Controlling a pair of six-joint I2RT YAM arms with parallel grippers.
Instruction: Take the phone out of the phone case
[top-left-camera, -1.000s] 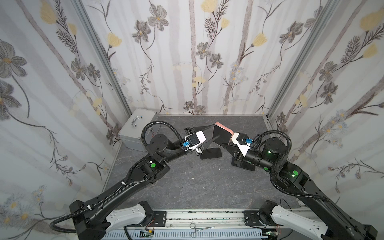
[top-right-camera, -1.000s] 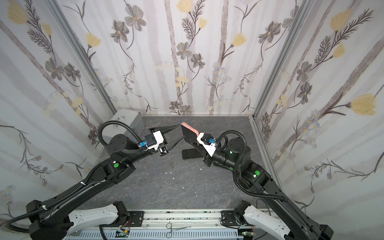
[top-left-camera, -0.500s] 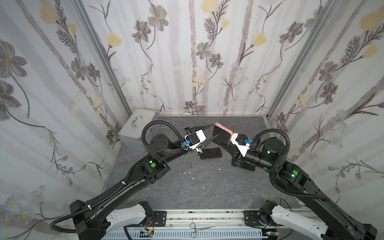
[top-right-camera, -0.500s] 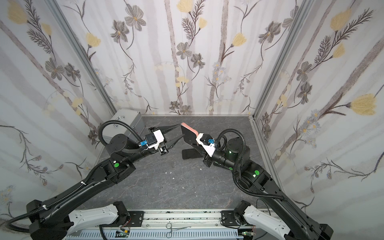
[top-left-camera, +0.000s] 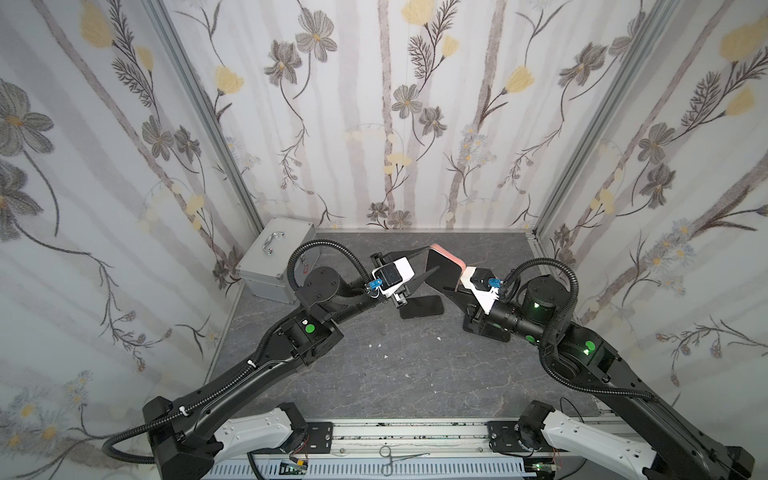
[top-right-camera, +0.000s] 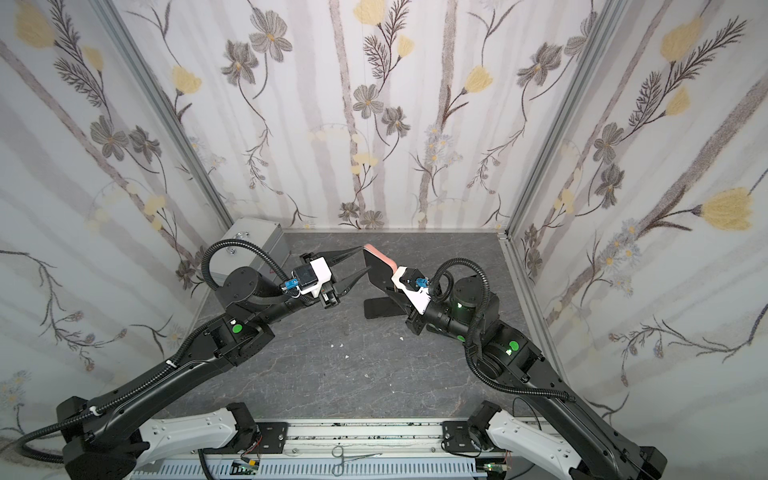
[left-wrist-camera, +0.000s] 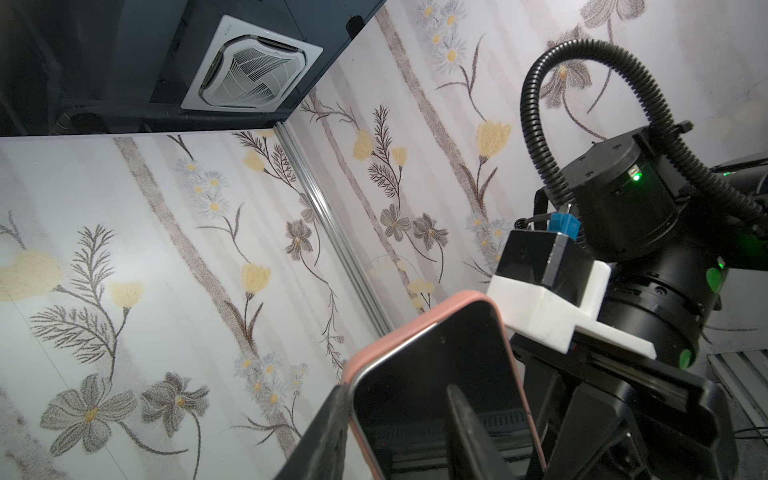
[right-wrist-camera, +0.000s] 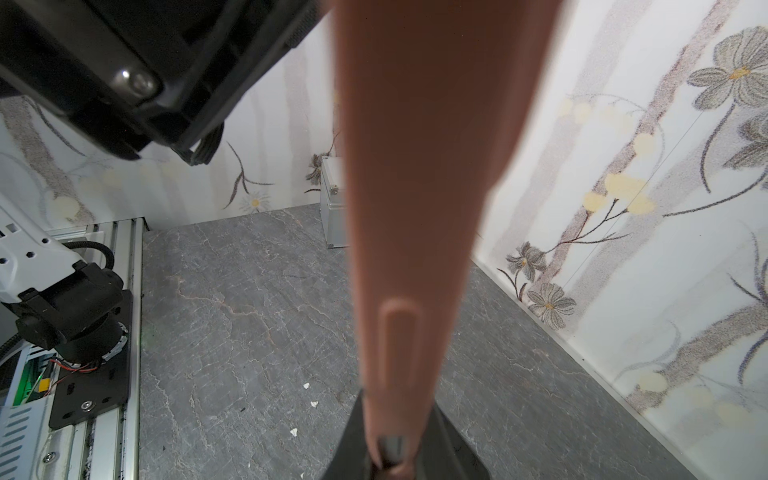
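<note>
The phone (top-left-camera: 442, 271) (top-right-camera: 376, 272), black screen showing, sits in a pink phone case (top-left-camera: 448, 255) (top-right-camera: 381, 255) and is held up above the table, tilted. My right gripper (top-left-camera: 452, 291) (top-right-camera: 395, 291) (right-wrist-camera: 390, 453) is shut on the lower end of the cased phone. My left gripper (top-left-camera: 433, 258) (top-right-camera: 365, 258) (left-wrist-camera: 395, 399) is open and straddles the phone's upper corner. One of its fingers (left-wrist-camera: 332, 424) lies against the case's (left-wrist-camera: 415, 324) outer edge. The other stands in front of the screen (left-wrist-camera: 478, 353).
A flat black rounded slab (top-left-camera: 419, 307) (top-right-camera: 380, 309) lies on the grey table below the grippers. A silver box with a handle (top-left-camera: 276, 266) (top-right-camera: 253, 245) stands at the back left corner. Small white scraps (top-left-camera: 378, 345) dot the table. Forceps (top-left-camera: 399, 459) lie on the front rail.
My left gripper's fingers have drawn slightly closer about the phone's upper corner. The right arm and the phone have stayed where they were.
</note>
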